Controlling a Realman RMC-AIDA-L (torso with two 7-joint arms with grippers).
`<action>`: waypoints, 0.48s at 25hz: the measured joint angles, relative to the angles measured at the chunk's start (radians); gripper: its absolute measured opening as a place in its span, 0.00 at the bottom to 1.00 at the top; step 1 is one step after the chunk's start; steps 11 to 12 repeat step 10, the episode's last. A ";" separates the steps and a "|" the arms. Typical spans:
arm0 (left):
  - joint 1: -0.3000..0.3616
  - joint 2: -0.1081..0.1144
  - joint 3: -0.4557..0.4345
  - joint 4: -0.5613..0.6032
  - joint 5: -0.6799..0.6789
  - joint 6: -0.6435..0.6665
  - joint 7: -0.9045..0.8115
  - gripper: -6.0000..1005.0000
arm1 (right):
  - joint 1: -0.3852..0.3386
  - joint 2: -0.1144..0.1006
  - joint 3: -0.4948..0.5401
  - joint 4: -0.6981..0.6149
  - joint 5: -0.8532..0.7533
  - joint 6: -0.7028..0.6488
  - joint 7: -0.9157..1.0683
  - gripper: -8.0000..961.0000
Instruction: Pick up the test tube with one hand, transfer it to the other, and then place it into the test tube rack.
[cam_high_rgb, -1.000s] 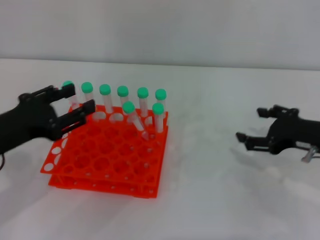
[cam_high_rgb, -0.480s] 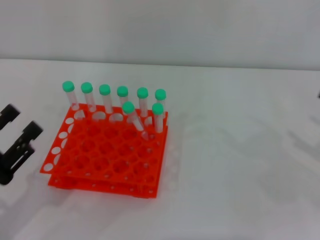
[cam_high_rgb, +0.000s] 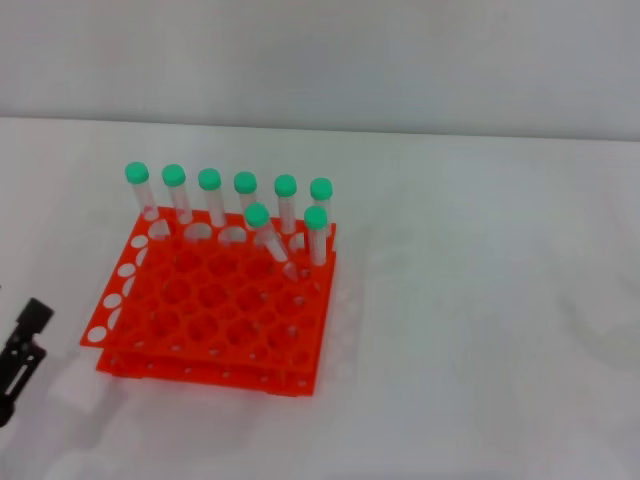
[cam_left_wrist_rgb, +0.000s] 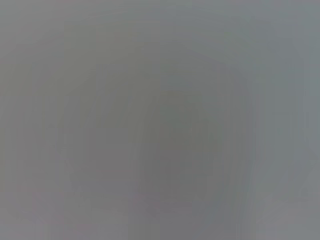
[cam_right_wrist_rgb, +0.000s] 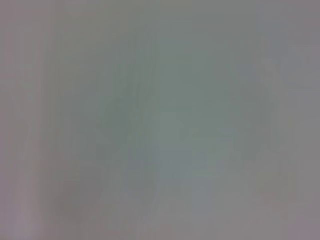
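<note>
The left gripper, a black two-finger claw, has pulled back to the near-left edge of the head view, where only a sliver of its fingers shows beside the white table. One second ago it was reaching over the far-left corner of the bright orange-red square plastic rack with its fingers spread beside a capped tube; half a second ago it was already clear of the rack and low on the left. Whether its fingers are now apart or together cannot be told from the small part in view. The right gripper, which sat open on the right side of the table a second ago, is out of the head view altogether.

The slim clear test tube with the round green cap now stands upright in the far-left corner hole of the rack, at the left end of the far row of six capped tubes; two more tubes stand just nearer on the right side, one of them leaning. Nothing is held by either arm in view.

Both wrist views show only a featureless grey blur.

Judging from the tube seated in the rack and both arms withdrawn, the placement looks complete and the arms appear to be retreating to rest.
</note>
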 joint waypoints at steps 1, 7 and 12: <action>0.000 0.000 0.000 0.000 0.000 0.000 0.000 0.63 | -0.009 -0.001 0.009 0.009 0.000 0.005 -0.009 0.91; 0.003 -0.002 -0.001 -0.174 -0.189 -0.085 0.123 0.63 | -0.040 -0.001 0.038 0.026 0.000 0.013 -0.019 0.91; 0.000 -0.002 -0.001 -0.206 -0.225 -0.103 0.139 0.63 | -0.046 -0.001 0.079 0.045 0.001 0.016 -0.019 0.91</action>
